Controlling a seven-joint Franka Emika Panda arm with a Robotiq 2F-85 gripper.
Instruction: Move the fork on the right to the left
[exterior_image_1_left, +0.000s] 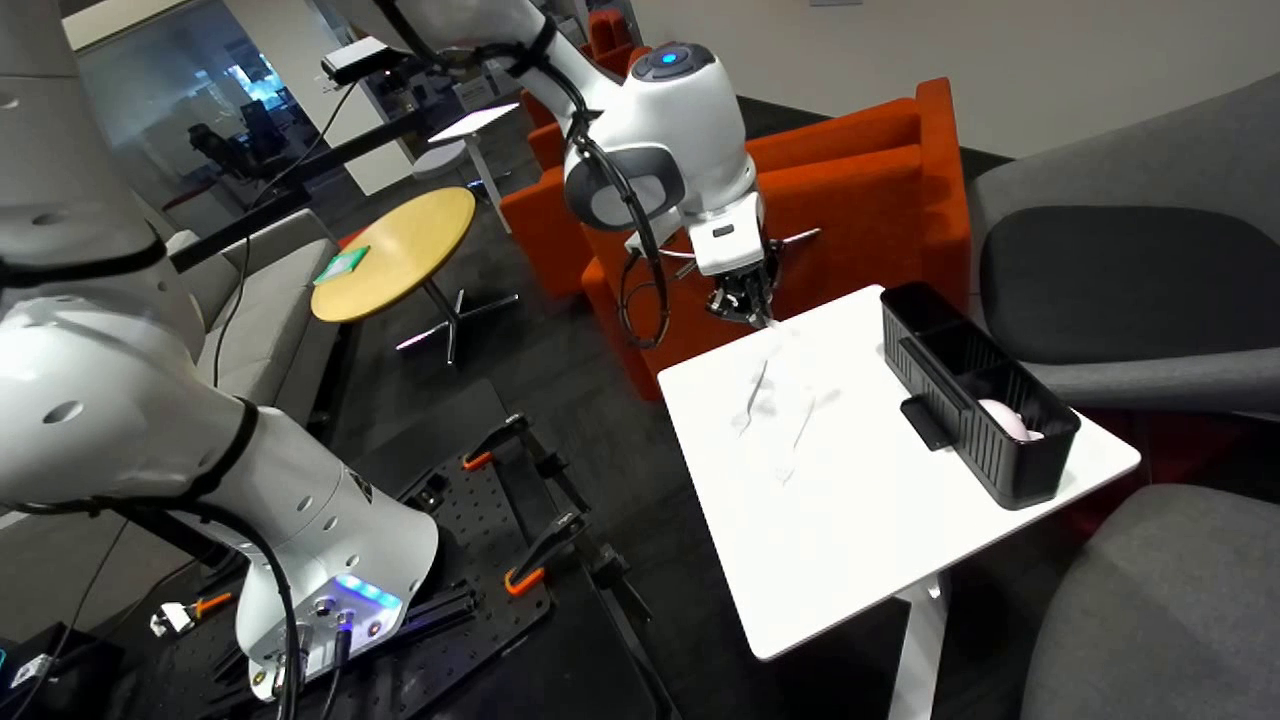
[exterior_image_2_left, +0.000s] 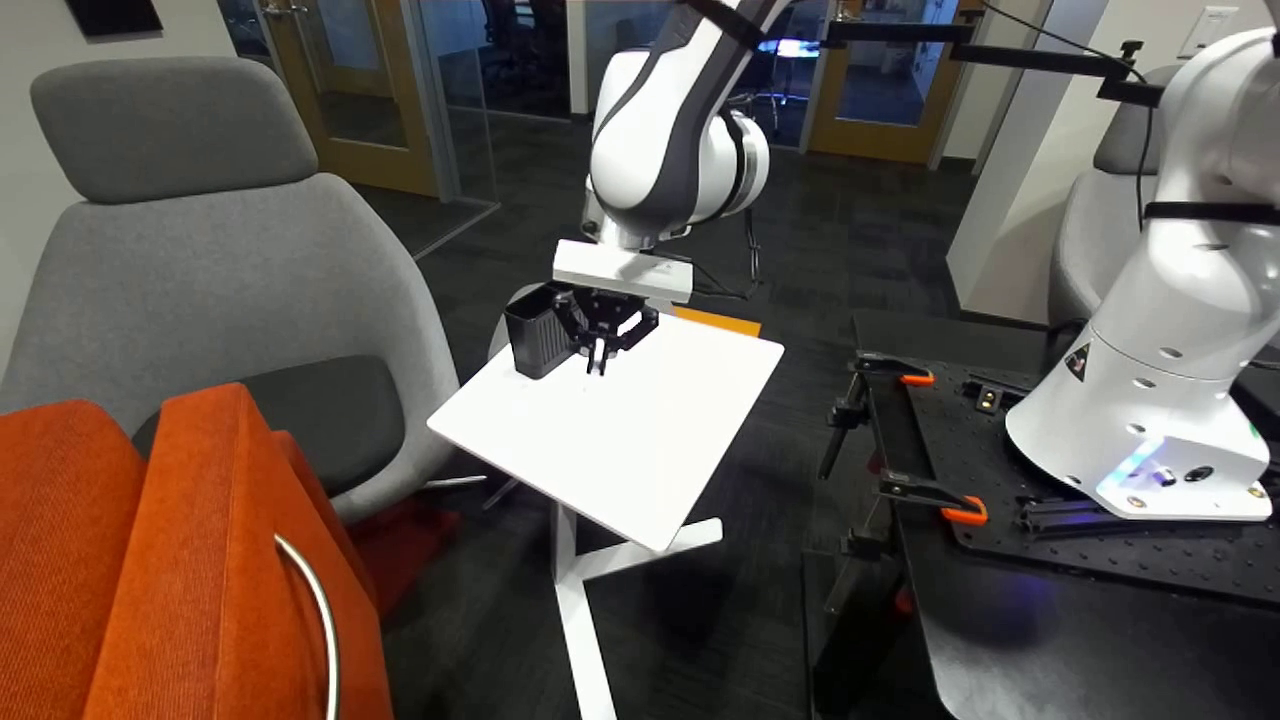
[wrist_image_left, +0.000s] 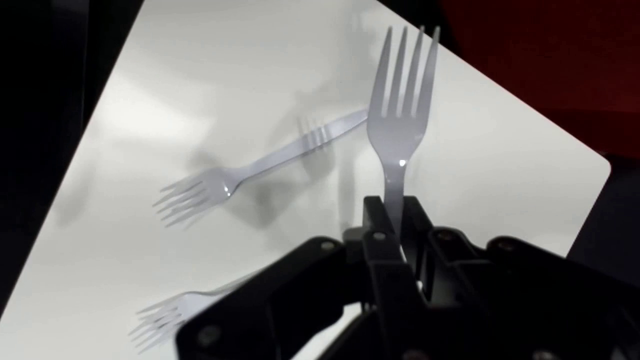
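Closest in the wrist view, the pincer is clamped on the handle of the held fork, a jaw along each side. The grip takes the narrow part and leaves head and tines free, pointing away, presumably so the head can be laid down ahead of the jaws. I take this for the task's fork, since it is the rightmost of the three in that view. A faint set of tine shadows on the bench suggests it is held off the surface, likely so that it can pass over the others without dragging them.

Below lie the middle fork and the lower fork, the latter partly hidden by the pincer. They lie roughly parallel, tines toward the left of that view, as if set in a row; the held one probably goes to their other side, though whose left is meant I cannot tell.

Farther, in an exterior view, the black box stands along the bench's edge, probably to leave working room, with a pale rounded thing inside. Past the bench is an orange chair.
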